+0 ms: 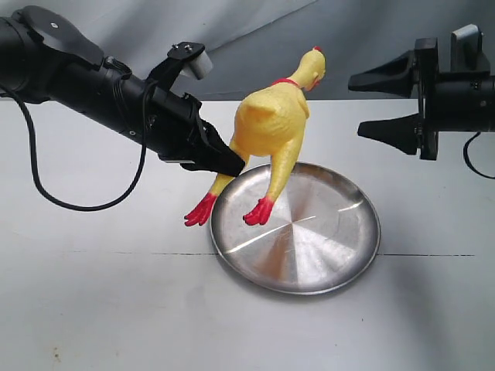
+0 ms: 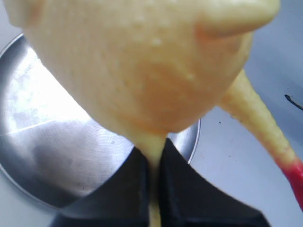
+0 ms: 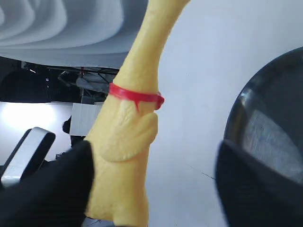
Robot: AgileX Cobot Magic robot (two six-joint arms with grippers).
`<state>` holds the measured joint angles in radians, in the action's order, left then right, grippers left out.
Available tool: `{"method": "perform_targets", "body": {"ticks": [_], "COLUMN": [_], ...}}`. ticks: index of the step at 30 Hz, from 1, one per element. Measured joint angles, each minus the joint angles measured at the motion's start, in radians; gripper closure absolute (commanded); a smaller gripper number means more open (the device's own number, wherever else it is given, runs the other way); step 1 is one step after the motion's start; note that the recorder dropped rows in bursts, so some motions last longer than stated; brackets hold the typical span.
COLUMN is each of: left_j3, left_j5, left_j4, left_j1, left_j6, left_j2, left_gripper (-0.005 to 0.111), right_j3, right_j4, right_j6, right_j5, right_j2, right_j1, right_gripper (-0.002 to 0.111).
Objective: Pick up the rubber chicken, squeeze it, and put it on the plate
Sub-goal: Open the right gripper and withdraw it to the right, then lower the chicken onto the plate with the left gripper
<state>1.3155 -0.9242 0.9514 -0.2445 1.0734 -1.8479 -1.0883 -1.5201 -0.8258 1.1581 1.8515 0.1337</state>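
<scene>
Status: rubber chicken (image 1: 274,124) airborne, pinched by left gripper (image 1: 232,164) on one leg, just below body. Tilted head-up, comb toward upper right. One red foot hanging over left part of plate (image 1: 332,267), other foot just outside rim; no contact with plate visible.

Left wrist view: clamped tight on one thin yellow leg, practically no gap between jaws. Right gripper (image 1: 357,105): spread wide, empty, off to the right at about neck height, clear of the toy in exterior view. Right wrist view: neck and red collar framed between the two fingers, no grip on anything.

Handling, judgement only:
- Light, hollow, soft-walled. Collapses under a pinch.
- Matte skin, so probably fair friction. Thin leg could creep out under any swing.
- Not fragile.
- Neck and legs thin and bendy. Poor places to hold.

Squeeze spot: fat mid-body below collar, across widest part. Most air to compress there. Suits the right gripper, closing over chest and wing, not neck.

Placement: roughly plate-width long, so lay lengthwise through centre and expect head or feet near rim. Shiny metal, low rim, so likely to slide if dropped. Release low.
</scene>
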Motion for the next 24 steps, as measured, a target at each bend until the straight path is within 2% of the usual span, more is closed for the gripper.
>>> {"method": "perform_targets", "body": {"ticks": [1, 2, 9, 12, 18, 24], "left_j3": [0.000, 0.000, 0.000, 0.000, 0.000, 0.000], "left_j5": [0.000, 0.000, 0.002, 0.002, 0.026, 0.050], "left_j4": [0.000, 0.000, 0.000, 0.002, 0.010, 0.012], "left_j1": [0.000, 0.000, 0.000, 0.000, 0.000, -0.004], "left_j6": [0.000, 0.000, -0.016, -0.023, -0.064, -0.107], "left_j2": [0.000, 0.000, 0.000, 0.000, -0.018, -0.102], "left_gripper": [0.107, 0.107, 0.107, 0.107, 0.107, 0.107], "right_j3": [0.000, 0.000, 0.000, 0.000, 0.000, 0.000], "right_j4": [0.006, 0.008, 0.019, 0.049, 0.245, 0.317], "right_j6": [-0.008, -0.018, -0.172, -0.208, -0.224, -0.196], "right_j5": [0.002, 0.008, 0.015, -0.079, -0.396, -0.452], "right_j2": [0.000, 0.000, -0.044, -0.145, -0.444, -0.693], "right_j1": [0.002, 0.002, 0.002, 0.002, 0.002, 0.005], "right_gripper": [0.102, 0.108, 0.108, 0.108, 0.108, 0.108]}}
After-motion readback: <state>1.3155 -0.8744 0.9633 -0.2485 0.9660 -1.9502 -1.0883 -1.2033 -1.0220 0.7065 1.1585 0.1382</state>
